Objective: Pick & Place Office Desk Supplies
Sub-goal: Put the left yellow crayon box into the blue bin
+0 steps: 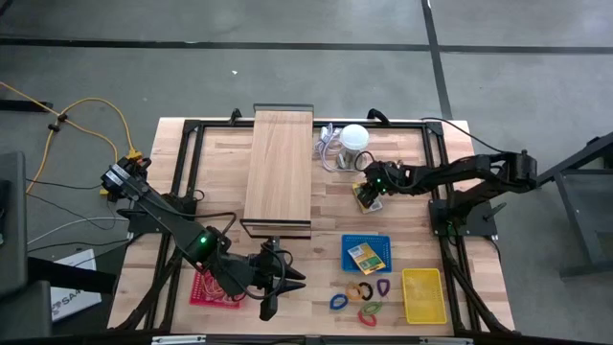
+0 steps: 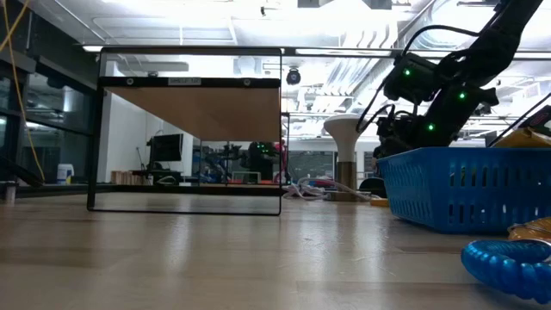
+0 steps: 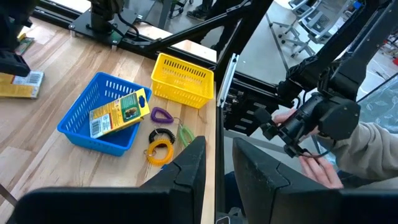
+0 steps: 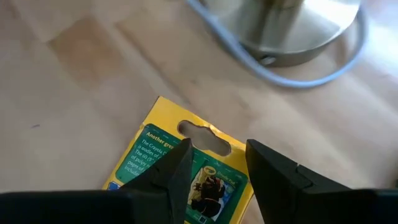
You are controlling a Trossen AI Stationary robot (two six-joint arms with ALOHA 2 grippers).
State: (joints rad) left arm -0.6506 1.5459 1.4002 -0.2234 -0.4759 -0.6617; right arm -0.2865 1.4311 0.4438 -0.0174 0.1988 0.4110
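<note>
A yellow printed pack (image 4: 163,134) lies flat on the wooden table near the white lamp. My right gripper (image 4: 217,171) hovers over the pack's hang-hole end, open, one finger on either side of it; in the high view the right gripper (image 1: 372,188) is just right of the table's middle. A second yellow pack (image 3: 118,112) leans in the blue basket (image 3: 78,121). Coloured loop clips (image 1: 361,295) lie on the table in front of that basket. My left gripper (image 3: 217,168) is raised at the near edge, open, with nothing between its fingers.
A yellow basket (image 1: 423,293) stands right of the clips and a red tray (image 1: 206,286) at the near left. The long wooden board (image 1: 280,163) rests on a black frame. The white lamp (image 1: 354,137) with its grey cable stands at the far side. A person's hand (image 3: 314,165) shows beyond the table's near edge.
</note>
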